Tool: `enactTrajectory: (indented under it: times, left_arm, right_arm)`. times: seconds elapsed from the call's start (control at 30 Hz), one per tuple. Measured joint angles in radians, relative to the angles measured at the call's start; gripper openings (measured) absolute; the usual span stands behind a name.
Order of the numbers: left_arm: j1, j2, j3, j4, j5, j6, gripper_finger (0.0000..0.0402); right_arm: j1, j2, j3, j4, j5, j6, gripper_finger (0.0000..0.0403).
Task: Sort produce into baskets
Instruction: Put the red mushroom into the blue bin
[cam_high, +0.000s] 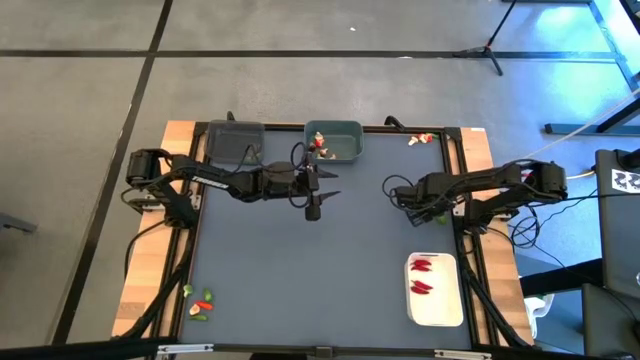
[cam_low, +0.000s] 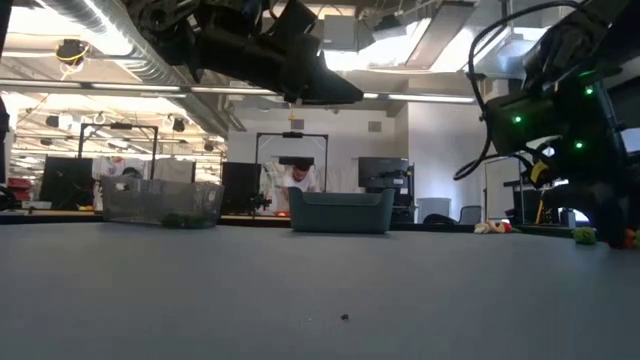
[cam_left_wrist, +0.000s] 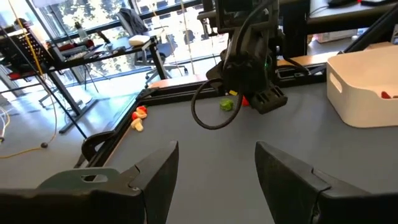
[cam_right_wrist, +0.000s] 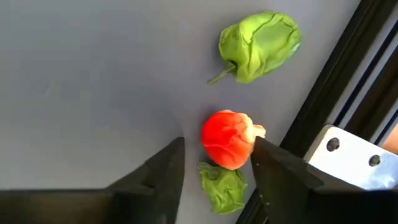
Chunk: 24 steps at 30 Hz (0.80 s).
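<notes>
My right gripper points down at the table's right edge, open, its fingers on either side of a small red produce piece that lies on the mat. One green piece lies just beyond it and another right beside it. My left gripper hangs open and holds nothing, above the mat in front of the grey-teal basket. The dark grey basket stands to that basket's left. The white tray at the near right holds red chili pieces. My right gripper comes from above with the red piece between its fingers. One finger stands right against the piece's pale stem end; I cannot tell whether it touches. The other finger stands clear of it. The piece rests on the mat.
Tan-and-red pieces lie at the far right corner, and green and red pieces at the near left corner. A black frame rail runs close beside the right gripper. The mat's middle is bare.
</notes>
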Motion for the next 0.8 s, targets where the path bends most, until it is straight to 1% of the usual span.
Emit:
enactTrajectory:
  times: [0.13,0.27,0.37,0.47,0.6,0.7,0.8]
  left_arm:
    - [0.0,0.0,0.0,0.003,0.0,0.002,0.021]
    - [0.0,0.0,0.0,0.002,0.0,0.002,0.021]
    - [0.0,0.0,0.0,0.002,0.0,0.002,0.021]
    - [0.0,0.0,0.0,0.002,0.0,0.002,0.021]
    - [0.0,0.0,0.0,-0.002,0.0,-0.026,0.021]
    - [-0.001,0.0,0.0,-0.021,0.0,-0.057,0.021]
    - [-0.005,0.0,0.0,-0.044,0.0,-0.09,0.021]
  right_arm:
    - [-0.001,0.0,0.0,-0.005,0.011,-0.023,0.0116]
    - [-0.001,0.0,0.004,-0.009,0.011,-0.083,0.0046]
    - [0.0,-0.001,0.025,-0.014,0.009,-0.124,0.0015]
    - [0.005,-0.022,0.062,-0.009,0.008,-0.174,0.0008]
    - [0.052,-0.071,0.125,0.031,0.047,-0.229,0.0024]
    - [0.094,-0.119,0.144,0.134,0.05,-0.252,0.0032]
    - [0.133,-0.16,0.144,0.284,0.046,-0.29,0.0031]
